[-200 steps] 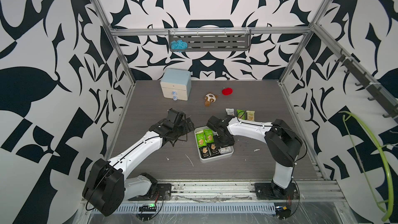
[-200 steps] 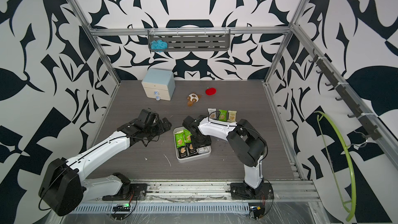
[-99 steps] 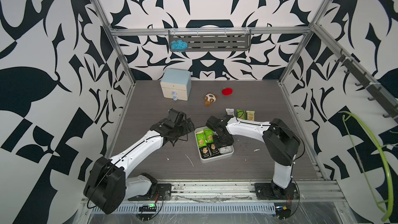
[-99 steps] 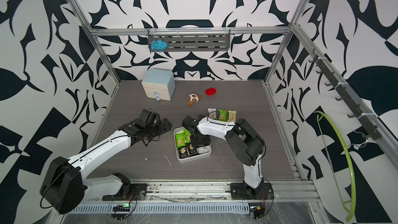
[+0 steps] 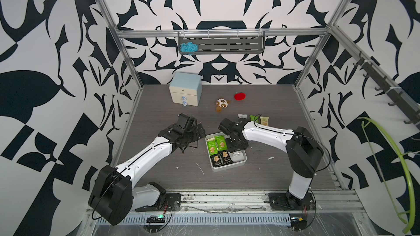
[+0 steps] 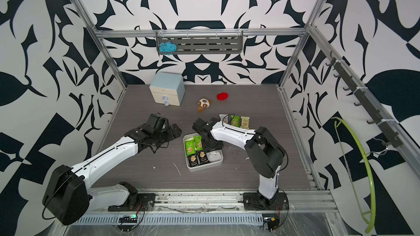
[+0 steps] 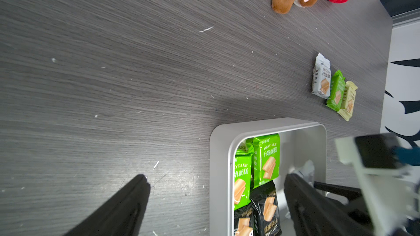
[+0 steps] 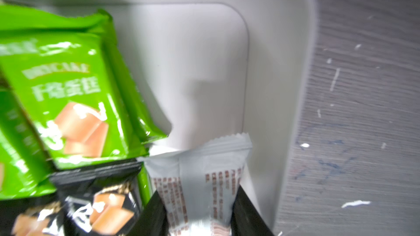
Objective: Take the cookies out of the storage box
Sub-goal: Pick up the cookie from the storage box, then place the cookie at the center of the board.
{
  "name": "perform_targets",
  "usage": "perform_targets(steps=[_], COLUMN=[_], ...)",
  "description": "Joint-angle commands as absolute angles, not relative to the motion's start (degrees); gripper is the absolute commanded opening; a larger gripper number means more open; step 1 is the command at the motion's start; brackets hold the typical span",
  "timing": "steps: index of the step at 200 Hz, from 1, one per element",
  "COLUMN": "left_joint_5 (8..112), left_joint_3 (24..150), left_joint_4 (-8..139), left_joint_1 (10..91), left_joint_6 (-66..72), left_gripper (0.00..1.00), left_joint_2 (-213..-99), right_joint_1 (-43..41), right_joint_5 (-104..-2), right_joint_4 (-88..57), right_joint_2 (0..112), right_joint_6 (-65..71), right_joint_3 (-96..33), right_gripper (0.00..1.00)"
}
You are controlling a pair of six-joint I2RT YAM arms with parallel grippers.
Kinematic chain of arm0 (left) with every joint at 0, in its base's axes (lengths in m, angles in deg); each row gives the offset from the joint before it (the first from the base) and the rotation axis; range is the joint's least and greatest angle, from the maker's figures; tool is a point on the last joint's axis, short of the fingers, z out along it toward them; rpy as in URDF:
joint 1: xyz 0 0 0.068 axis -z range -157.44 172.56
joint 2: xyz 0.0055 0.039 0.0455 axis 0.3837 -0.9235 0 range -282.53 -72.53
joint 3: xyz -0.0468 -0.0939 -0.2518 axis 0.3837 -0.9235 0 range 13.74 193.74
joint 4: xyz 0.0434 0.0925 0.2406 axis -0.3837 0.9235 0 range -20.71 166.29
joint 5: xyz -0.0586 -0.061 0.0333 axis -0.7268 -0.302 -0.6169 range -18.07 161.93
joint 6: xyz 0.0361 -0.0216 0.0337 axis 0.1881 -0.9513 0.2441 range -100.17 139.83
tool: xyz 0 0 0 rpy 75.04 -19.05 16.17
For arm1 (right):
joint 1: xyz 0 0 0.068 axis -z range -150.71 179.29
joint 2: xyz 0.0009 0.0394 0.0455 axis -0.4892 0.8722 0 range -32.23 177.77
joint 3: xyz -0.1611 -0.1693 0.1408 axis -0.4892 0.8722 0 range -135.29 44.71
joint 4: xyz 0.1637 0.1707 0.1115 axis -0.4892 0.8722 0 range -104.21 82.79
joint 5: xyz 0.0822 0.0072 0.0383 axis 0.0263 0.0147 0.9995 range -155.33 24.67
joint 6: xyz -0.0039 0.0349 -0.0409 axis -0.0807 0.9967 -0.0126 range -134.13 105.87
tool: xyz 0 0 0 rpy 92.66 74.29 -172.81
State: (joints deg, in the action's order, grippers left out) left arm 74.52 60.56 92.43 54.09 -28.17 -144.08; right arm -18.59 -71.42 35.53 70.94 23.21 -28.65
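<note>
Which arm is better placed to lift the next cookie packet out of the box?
Right: the right arm has its jaws closed on the white packet inside the storage box. The left arm has open jaws above the table, left of the box, holding nothing.

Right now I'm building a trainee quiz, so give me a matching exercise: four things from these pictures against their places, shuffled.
Things: 1 red-printed white packet; 2 cream packet; 3 blue yarn; 4 red plush.
Places: A on the wall shelf; B between the right gripper's fingers, inside the storage box; C on the table beside the brown-and-white plush; D in the three-packet row on the table.
Pairs: 1-B, 2-D, 3-A, 4-C.
</note>
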Motion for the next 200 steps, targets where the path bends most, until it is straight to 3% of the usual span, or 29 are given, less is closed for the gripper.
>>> perform_targets(steps=[1, 70, 151, 200], left_joint_5=[75.1, 75.1, 74.9, 74.2], left_joint_3=[61.9, 63.6, 69.0, 72.0], left_joint_4=[94.0, 94.7, 94.3, 93.0], left_joint_1=[54.2, 54.2, 54.2, 54.1], left_joint_6=[-27.4, -27.4, -26.1, -25.8], left_gripper=[0.99, 0.99, 0.99, 0.99], left_joint_2=[-144.3, -145.1, -152.4, -157.4], right_joint_1=[-18.6, -15.9, 1.5, 7.5], right_joint_5=[-73.4, -77.7, -73.7, -72.5], right_joint_4=[37.2, 37.0, 34.9, 31.9], right_joint_2=[67.5, 64.8, 63.9, 66.4], right_joint_6=[24.5, 23.4, 17.7, 15.2], right_joint_3=[-30.8, -35.7, -30.7, -26.8], right_gripper=[0.40, 0.39, 0.38, 0.38])
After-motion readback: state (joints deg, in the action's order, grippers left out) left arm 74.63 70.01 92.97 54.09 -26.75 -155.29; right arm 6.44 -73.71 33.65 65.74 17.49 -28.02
